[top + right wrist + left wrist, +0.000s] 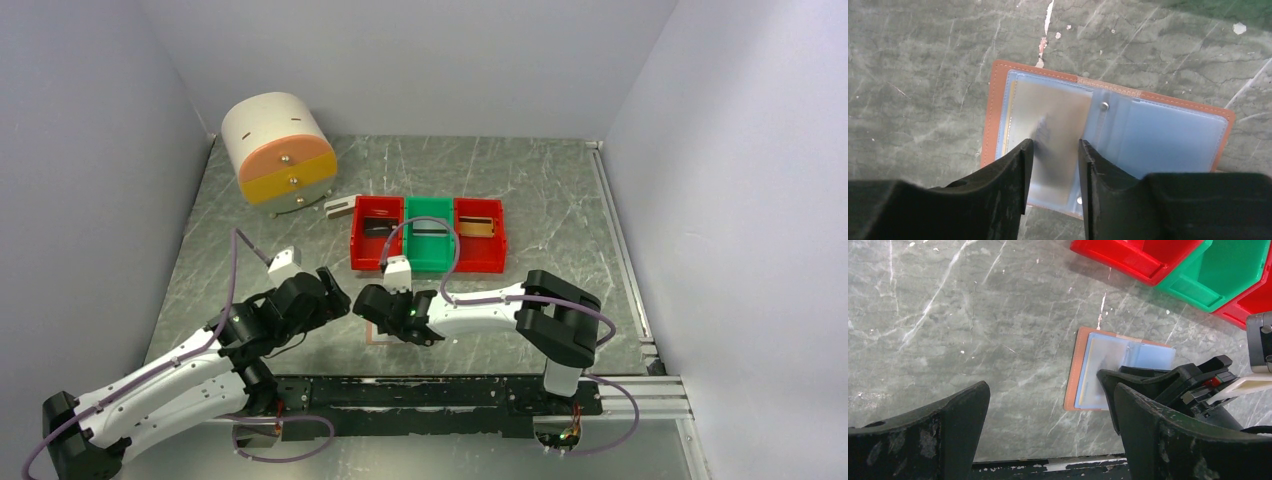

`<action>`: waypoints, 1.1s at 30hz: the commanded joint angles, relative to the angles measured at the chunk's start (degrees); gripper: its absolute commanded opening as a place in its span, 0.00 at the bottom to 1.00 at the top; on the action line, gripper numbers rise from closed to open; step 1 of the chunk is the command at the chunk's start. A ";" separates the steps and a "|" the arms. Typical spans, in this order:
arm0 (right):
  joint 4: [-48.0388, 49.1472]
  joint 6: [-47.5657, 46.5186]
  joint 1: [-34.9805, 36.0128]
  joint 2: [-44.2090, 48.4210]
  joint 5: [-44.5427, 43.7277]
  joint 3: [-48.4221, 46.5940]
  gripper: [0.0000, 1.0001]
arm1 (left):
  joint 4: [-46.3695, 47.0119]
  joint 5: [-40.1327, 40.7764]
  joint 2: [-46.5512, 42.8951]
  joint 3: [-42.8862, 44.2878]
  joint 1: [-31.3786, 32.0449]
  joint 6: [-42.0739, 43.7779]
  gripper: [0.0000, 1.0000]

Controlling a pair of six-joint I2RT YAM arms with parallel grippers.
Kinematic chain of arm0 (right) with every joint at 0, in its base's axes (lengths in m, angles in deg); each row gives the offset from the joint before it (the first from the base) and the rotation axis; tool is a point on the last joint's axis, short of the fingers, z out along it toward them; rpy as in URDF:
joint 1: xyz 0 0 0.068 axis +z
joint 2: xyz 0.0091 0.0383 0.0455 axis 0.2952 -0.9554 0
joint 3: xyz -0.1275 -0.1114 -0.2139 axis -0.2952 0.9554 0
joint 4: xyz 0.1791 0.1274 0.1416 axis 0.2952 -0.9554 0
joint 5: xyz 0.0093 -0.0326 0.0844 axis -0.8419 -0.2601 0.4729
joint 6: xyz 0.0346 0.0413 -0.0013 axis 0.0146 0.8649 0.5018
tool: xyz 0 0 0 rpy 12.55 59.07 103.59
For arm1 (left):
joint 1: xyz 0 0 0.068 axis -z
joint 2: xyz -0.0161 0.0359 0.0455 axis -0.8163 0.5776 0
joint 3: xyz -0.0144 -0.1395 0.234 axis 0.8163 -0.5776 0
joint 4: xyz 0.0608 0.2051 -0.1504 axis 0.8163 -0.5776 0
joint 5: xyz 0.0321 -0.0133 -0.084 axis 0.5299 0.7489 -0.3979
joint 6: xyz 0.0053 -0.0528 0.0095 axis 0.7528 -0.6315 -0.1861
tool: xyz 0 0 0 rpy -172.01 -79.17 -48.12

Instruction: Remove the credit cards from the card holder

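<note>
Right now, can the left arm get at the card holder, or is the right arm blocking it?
Probably only partly. The left gripper is open, with bare table up to the card holder, but the right gripper hangs over its pocket page, leaving just one edge free.

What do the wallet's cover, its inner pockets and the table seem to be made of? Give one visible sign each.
Wallet cover: probably leather or imitation, matte tan-brown with stitched edges. Pockets: soft clear plastic, pale blue, glossy, a card showing through. Table: looks like grey marble-patterned sheet, smooth with white veins; real stone or print is unclear.
</note>
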 commanded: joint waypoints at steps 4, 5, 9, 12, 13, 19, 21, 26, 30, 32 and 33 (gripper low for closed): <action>1.97 1.21 -0.54 0.08 0.93 4.43 0.30 | 2.59 -2.08 1.59 -1.38 0.19 1.12 1.00; 2.46 1.33 -0.88 0.21 1.49 4.81 0.29 | 3.01 -2.50 2.25 -1.40 0.19 1.38 0.99; 4.08 1.87 -1.67 1.24 2.44 6.38 0.22 | 5.05 -4.41 4.50 -1.49 0.19 2.31 0.99; 6.46 1.72 -2.68 2.24 4.39 8.02 0.18 | 6.88 -5.82 6.21 -1.73 0.19 3.12 0.99; 7.42 1.68 -3.02 2.63 5.23 8.64 0.16 | 7.49 -6.39 6.86 -1.75 0.23 3.48 0.99; 13.75 2.37 -5.60 4.86 9.63 13.01 0.06 | 10.61 -9.01 10.39 -1.54 0.19 5.01 0.98; 16.40 2.70 -6.61 5.81 11.39 15.46 0.01 | 11.52 -9.69 11.26 -1.58 0.19 5.38 0.99; 25.38 4.46 -9.30 9.18 16.36 22.32 0.00 | 14.06 -11.52 13.04 -1.73 0.19 5.95 0.98; 34.28 5.89 -11.40 11.40 20.06 28.03 0.00 | 16.19 -13.11 14.15 -2.06 0.19 6.14 0.98; 36.69 6.62 -12.15 12.02 20.79 29.73 0.00 | 17.25 -13.85 14.70 -2.19 0.19 6.17 0.98; 37.75 6.75 -12.54 12.18 21.40 30.38 0.00 | 17.61 -14.13 14.90 -2.26 0.19 6.19 0.98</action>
